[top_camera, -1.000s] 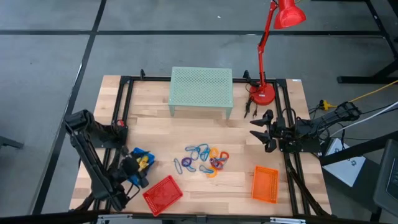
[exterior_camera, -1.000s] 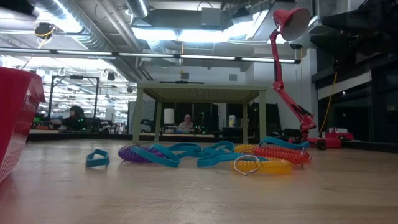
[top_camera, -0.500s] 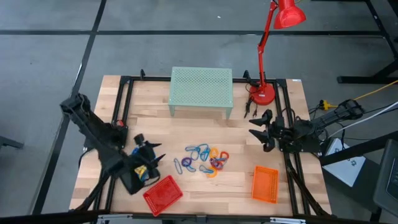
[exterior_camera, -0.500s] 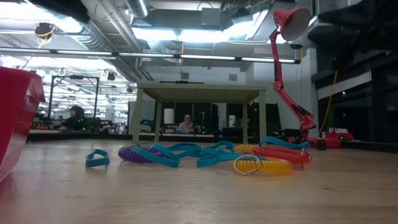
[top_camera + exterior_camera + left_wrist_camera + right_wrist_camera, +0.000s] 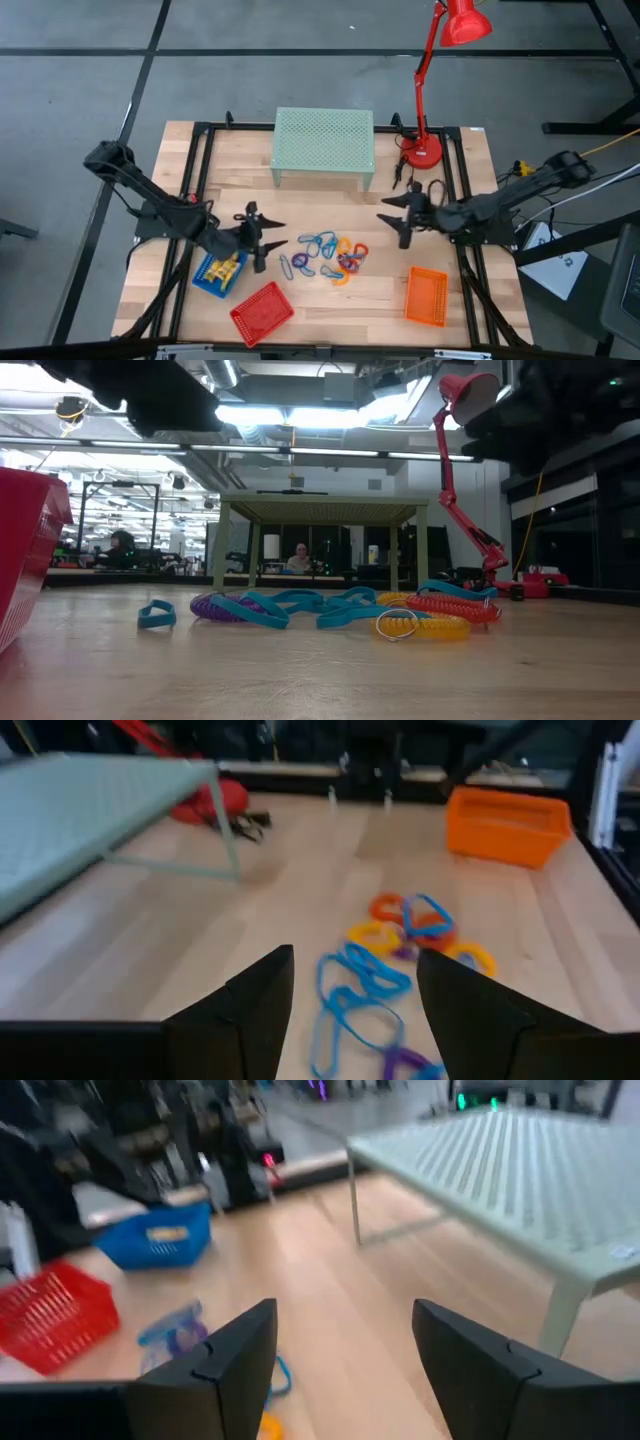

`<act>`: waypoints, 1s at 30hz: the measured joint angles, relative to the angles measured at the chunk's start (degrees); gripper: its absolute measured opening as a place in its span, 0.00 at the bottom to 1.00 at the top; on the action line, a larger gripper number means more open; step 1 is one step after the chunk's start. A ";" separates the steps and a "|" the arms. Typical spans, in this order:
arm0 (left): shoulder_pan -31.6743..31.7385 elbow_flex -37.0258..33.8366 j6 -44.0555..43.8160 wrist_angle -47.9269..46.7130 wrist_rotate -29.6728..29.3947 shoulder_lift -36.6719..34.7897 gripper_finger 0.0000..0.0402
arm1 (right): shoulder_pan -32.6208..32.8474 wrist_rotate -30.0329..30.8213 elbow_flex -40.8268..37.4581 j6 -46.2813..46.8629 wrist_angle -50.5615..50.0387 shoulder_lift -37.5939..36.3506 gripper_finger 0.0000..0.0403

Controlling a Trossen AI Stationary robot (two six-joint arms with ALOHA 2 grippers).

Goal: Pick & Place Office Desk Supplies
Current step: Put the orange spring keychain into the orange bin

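blue, orange, yellow, purple loops (image 5: 328, 256) tangled mid-table; left gripper (image 5: 262, 239) and right gripper (image 5: 396, 214) jaws spread.

A pale green mesh riser (image 5: 323, 145) stands at the table's upper centre, with a red desk lamp (image 5: 428, 88) to its right. Along the lower edge sit a blue basket (image 5: 205, 280), a red basket (image 5: 262, 312) and an orange basket (image 5: 426, 296).

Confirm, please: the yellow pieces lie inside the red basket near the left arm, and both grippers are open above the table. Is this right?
Not quite. The yellow pieces lie inside the blue basket, not the red basket beside it; the high view shows this. The rest holds: the left gripper and the right gripper are both open above the table.
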 joint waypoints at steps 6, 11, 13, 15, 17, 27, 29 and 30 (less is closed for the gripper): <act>1.47 -5.24 3.85 12.20 4.19 0.78 0.52 | -0.07 -3.44 9.64 8.66 -11.19 14.00 0.59; 1.05 -8.43 2.92 14.23 3.91 0.78 0.52 | -0.07 -7.88 19.25 12.35 -22.34 24.54 0.59; 0.77 -8.78 2.77 14.18 3.46 0.81 0.52 | -0.04 -10.38 22.79 12.55 -27.18 27.56 0.59; 0.76 -8.98 2.78 14.24 3.46 0.78 0.52 | -0.04 -12.02 26.15 14.20 -32.66 30.26 0.59; 0.76 -9.03 3.30 14.15 3.45 0.81 0.52 | -0.04 -12.56 28.77 17.27 -40.15 32.40 0.59; 0.48 -9.01 4.47 13.57 5.27 0.78 0.52 | -0.09 -18.93 29.83 25.78 -43.76 42.14 0.58; 0.44 -8.99 4.24 13.69 5.91 0.78 0.52 | -0.09 -19.52 29.83 25.78 -41.98 43.33 0.58; 0.31 -8.99 4.22 13.70 5.92 0.78 0.52 | -0.09 -19.65 29.83 25.76 -40.90 43.85 0.58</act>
